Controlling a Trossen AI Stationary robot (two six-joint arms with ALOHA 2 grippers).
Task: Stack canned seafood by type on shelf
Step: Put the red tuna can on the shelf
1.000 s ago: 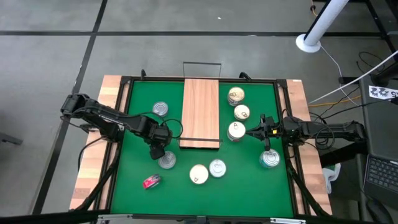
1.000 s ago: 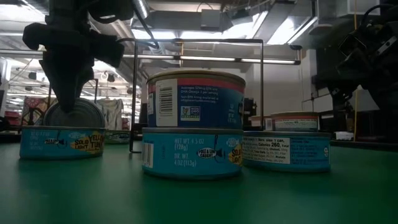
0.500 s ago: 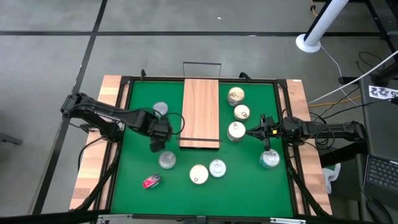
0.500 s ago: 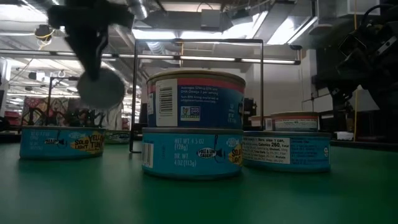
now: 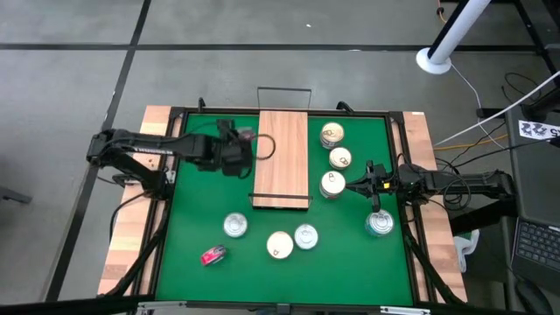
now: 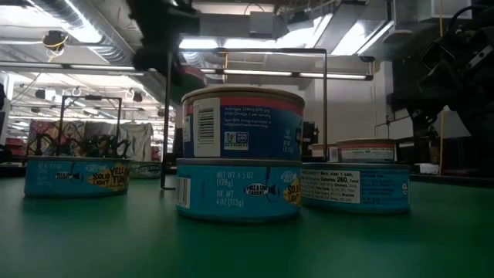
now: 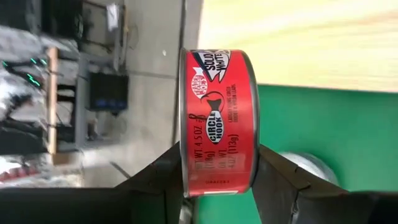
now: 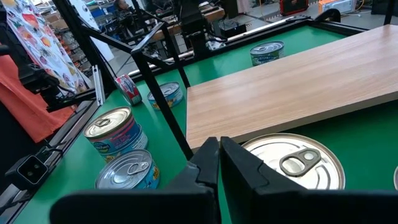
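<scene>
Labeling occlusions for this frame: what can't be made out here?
- Red tin: its top is hidden in the left wrist view, which shows it edge-on; the left gripper partly covers it in the high view.
- Left arm in the low view: blurred.
- Shelf surface: unseen in the low view, level with the camera.

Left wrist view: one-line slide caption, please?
Left gripper holds a red-labelled tin on edge between its jaws, beside the wooden shelf.
</scene>
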